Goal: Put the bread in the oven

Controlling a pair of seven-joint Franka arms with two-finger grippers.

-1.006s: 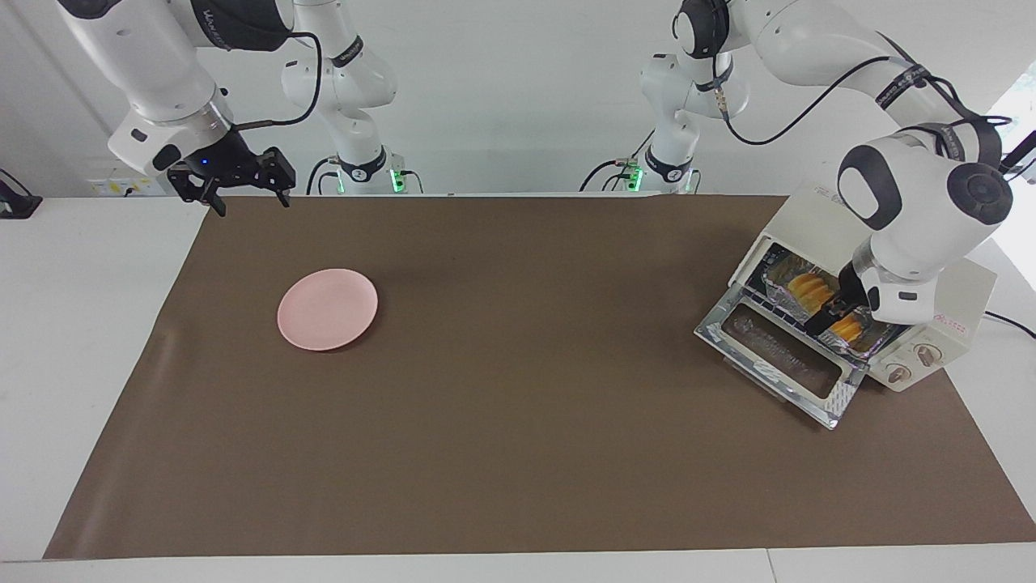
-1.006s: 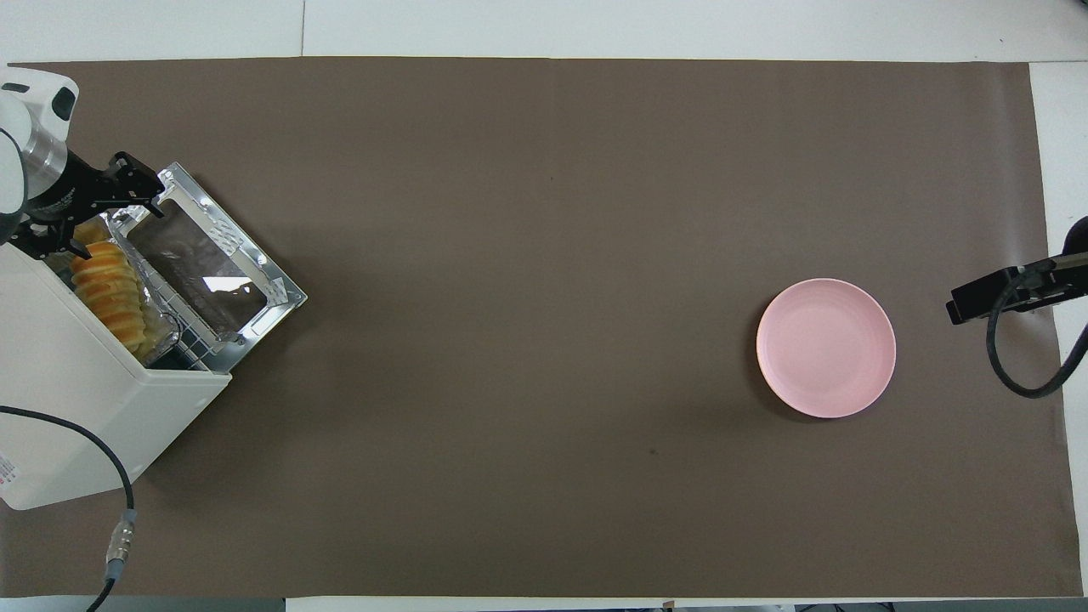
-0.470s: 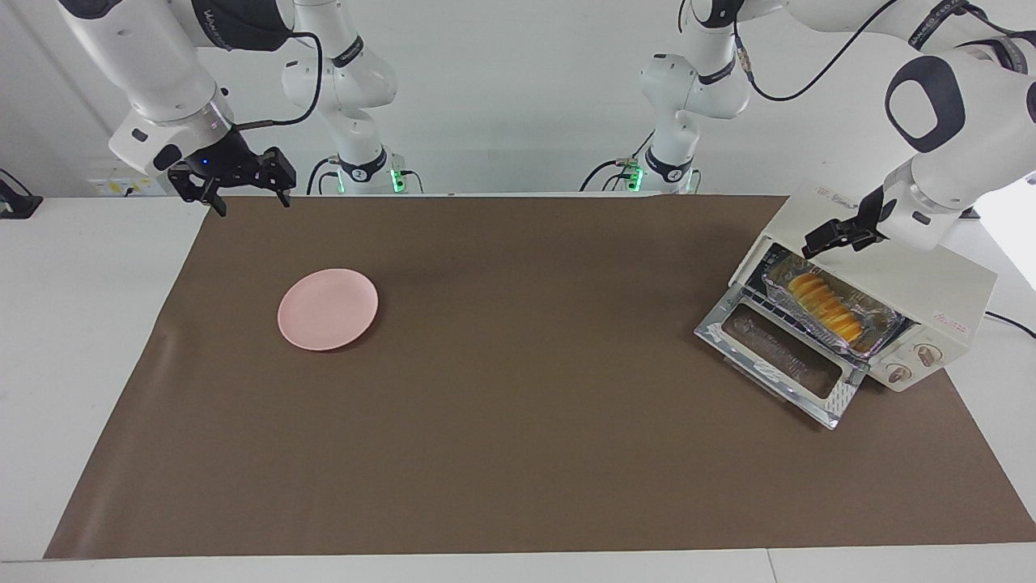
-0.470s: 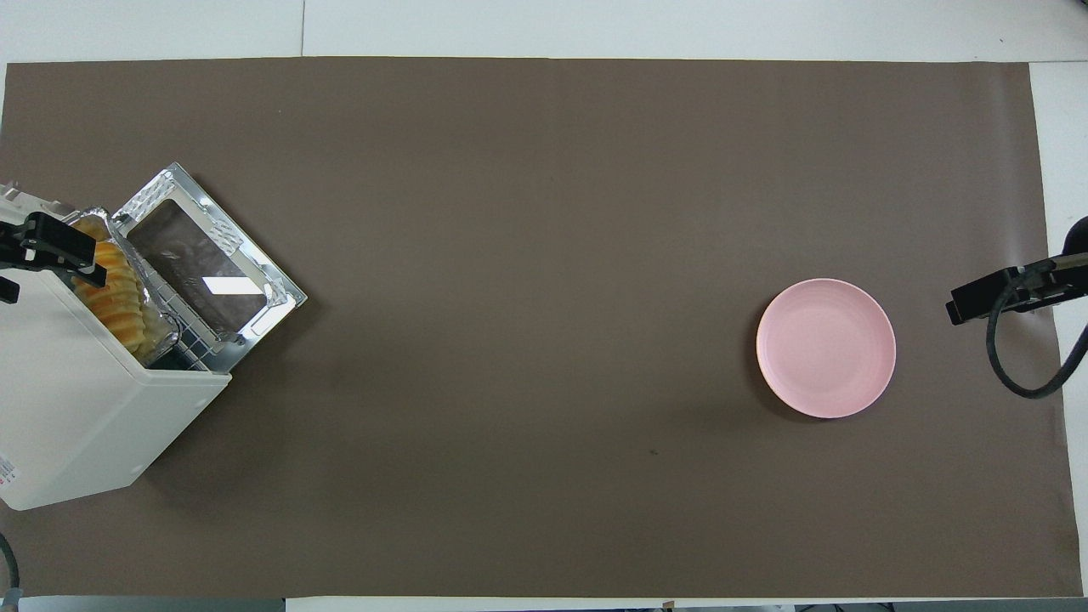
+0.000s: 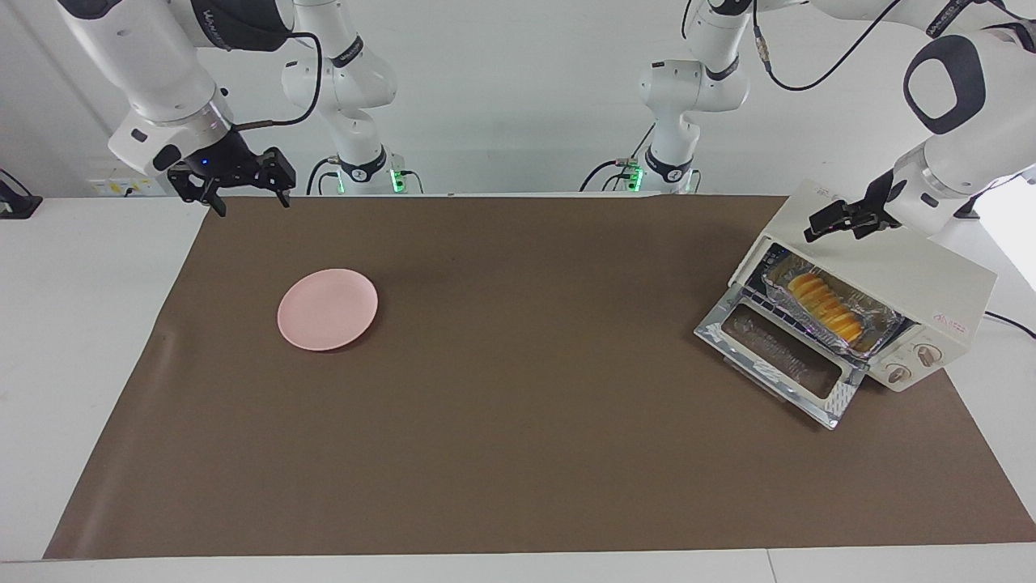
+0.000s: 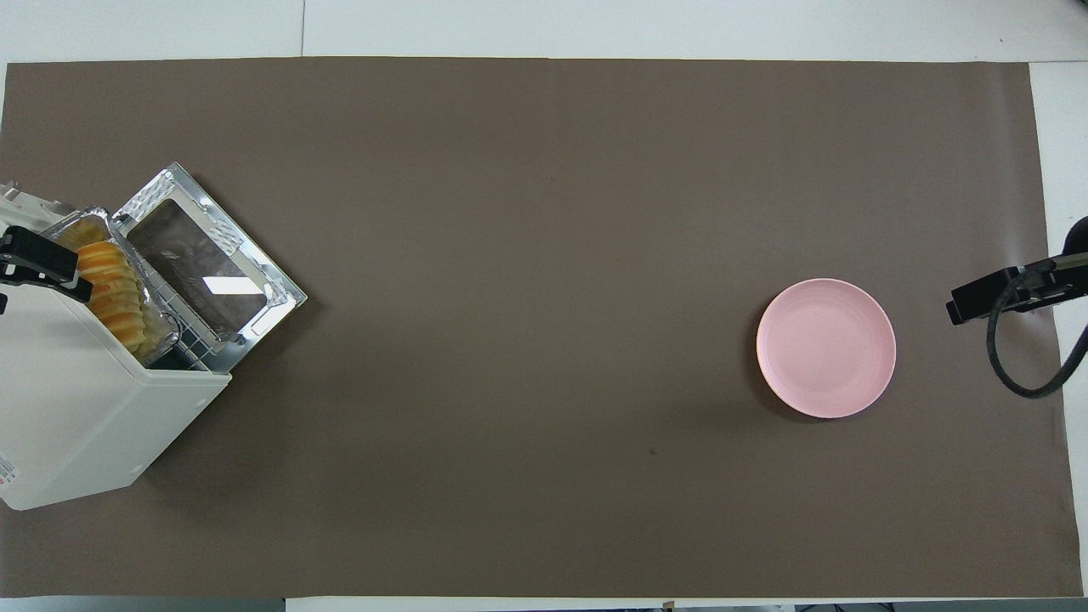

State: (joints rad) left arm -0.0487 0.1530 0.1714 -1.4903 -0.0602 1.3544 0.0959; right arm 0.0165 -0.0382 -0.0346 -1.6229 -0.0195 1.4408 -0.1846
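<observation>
Yellow-orange bread [image 5: 825, 306] is seen in a foil tray [image 5: 878, 326] on the rack of the oven [image 5: 923, 283], door [image 5: 781, 362] dropped open.

The oven is placed at the left arm's end of the brown mat [image 5: 518, 421], at about 3 o'clock in the facing view, its opened front angled toward 7 o'clock. The left gripper [image 5: 842, 220] is held in the air over the oven's top, fingers spread wide, nothing gripped. A pink plate [image 5: 327, 309] is laid at about 9 o'clock, well apart from the oven. The right gripper [image 5: 247, 194] is held waiting over the middle of the mat's short edge at about 9 o'clock, fingers parted and empty.
</observation>
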